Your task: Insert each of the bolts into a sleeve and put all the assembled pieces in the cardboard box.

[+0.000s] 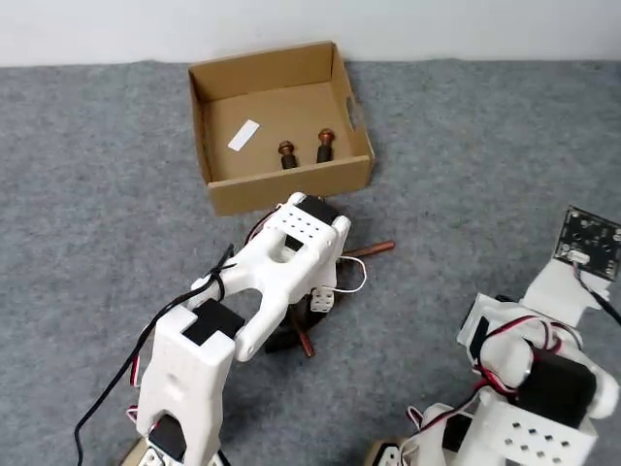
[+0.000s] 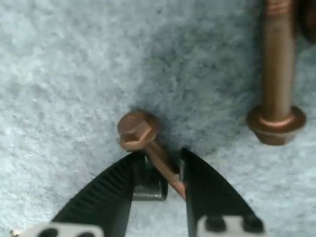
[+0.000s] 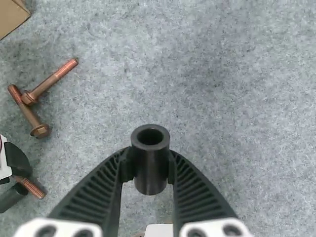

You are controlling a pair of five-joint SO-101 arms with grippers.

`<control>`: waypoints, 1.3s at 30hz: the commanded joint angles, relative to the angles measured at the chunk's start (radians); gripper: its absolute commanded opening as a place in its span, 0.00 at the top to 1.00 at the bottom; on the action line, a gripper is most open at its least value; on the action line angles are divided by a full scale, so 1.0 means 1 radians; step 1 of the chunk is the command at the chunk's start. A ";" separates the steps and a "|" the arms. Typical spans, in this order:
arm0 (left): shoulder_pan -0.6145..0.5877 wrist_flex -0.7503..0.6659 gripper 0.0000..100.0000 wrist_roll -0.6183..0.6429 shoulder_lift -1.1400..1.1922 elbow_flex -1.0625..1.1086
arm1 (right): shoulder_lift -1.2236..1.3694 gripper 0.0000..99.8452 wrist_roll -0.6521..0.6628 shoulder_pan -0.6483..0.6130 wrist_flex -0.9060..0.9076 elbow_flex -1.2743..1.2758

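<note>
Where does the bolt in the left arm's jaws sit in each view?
High view: the bolt pokes out beneath the left arm, in front of the cardboard box.
Left wrist view: bolt between the jaws, hex head beyond them.
Right wrist view: bolt, threaded end showing, off beside the held sleeve.
Shared landmark: the left gripper part open around it.

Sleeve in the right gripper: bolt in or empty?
Empty. The sleeve in the right gripper shows an open dark bore.
</note>
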 commanded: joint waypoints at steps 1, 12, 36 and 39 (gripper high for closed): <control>-0.006 -0.089 0.87 0.034 0.000 -0.013 | -0.001 0.99 0.011 0.012 -0.019 -0.003; -0.118 -0.149 0.87 0.034 0.000 -0.015 | -0.001 0.99 0.012 0.012 -0.019 -0.003; -0.037 -0.005 1.00 0.032 -0.374 -0.059 | -0.010 0.99 0.009 -0.116 -0.015 -0.057; -0.037 -0.003 1.00 0.021 -0.535 -0.058 | -0.010 0.99 0.012 -0.124 0.036 -0.130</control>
